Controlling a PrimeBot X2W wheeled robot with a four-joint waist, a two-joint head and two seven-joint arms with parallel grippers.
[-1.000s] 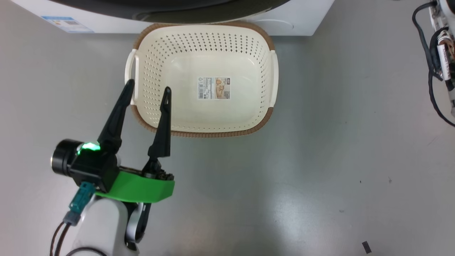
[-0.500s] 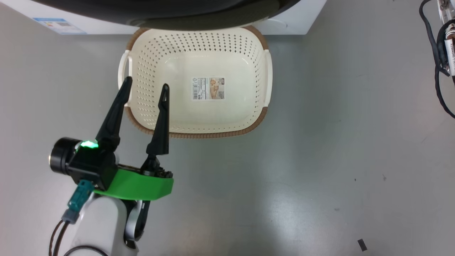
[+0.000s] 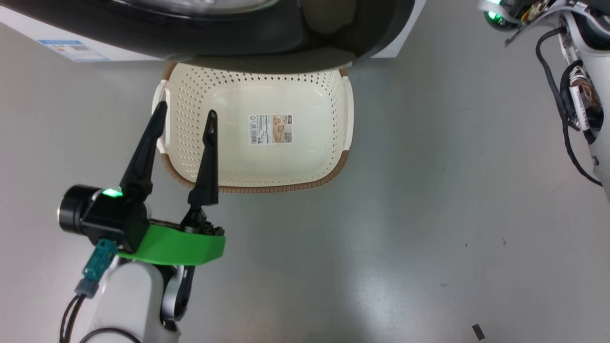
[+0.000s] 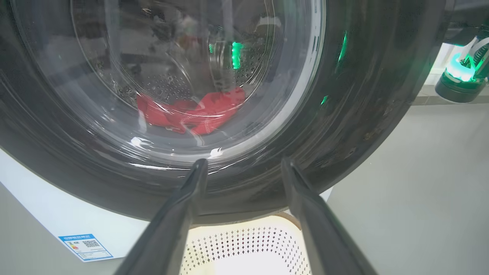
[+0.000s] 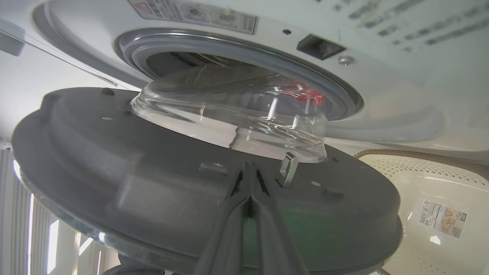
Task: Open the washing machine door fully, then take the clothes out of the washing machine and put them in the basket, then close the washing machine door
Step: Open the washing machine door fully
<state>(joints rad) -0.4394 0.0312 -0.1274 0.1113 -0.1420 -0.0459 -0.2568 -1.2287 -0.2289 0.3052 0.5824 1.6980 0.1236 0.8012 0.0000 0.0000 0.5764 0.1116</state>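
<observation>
Washing machine stands on grey floor, its door ajar, glass bowl toward the drum, overhanging the basket, whose long side runs left-right. Red clothes lie in the drum. My left jaws gape; right jaws clenched at the door's inner face.

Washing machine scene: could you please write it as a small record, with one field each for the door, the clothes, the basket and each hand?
door: washing machine door partly open, swung off the grey seal of the washing machine
clothes: red clothes inside the drum
basket: basket empty, on the floor below the door
left hand: left hand open, holding nothing, over the basket's near left corner
right hand: right hand shut, empty, tips at the door's inner face beside the glass bowl
</observation>
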